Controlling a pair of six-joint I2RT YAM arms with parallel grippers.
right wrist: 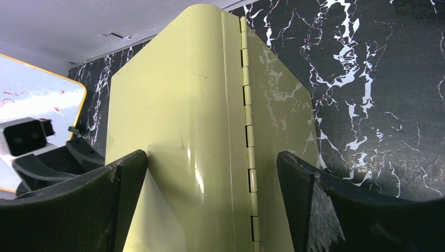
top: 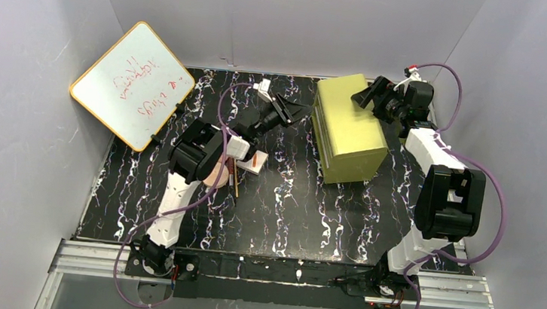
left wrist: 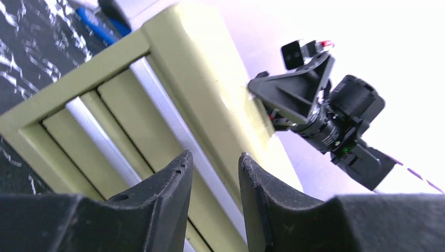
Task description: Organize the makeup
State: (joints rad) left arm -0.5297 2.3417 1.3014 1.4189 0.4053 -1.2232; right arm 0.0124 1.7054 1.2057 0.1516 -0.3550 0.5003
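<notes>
The makeup lies under and beside my left arm in the top view: a white square palette (top: pixel 255 161) with an orange mark, a thin brown stick (top: pixel 236 186) and a copper-pink disc (top: pixel 215 175), partly hidden by the arm. Other pieces are hidden. My left gripper (top: pixel 292 112) (left wrist: pixel 215 160) is open and empty, pointing at the drawer front of the yellow-green box (top: pixel 349 128) (left wrist: pixel 210 79), a little apart from it. My right gripper (top: pixel 361 96) (right wrist: pixel 212 163) is open wide over the box's back top edge (right wrist: pixel 173 105), its hinge line between the jaws.
A yellow-rimmed whiteboard (top: pixel 133 84) (right wrist: pixel 31 100) leans at the far left. A small white part sits on my left gripper. The box's drawers have silver handles (left wrist: pixel 157 100). White walls enclose the black marbled table (top: pixel 287 216).
</notes>
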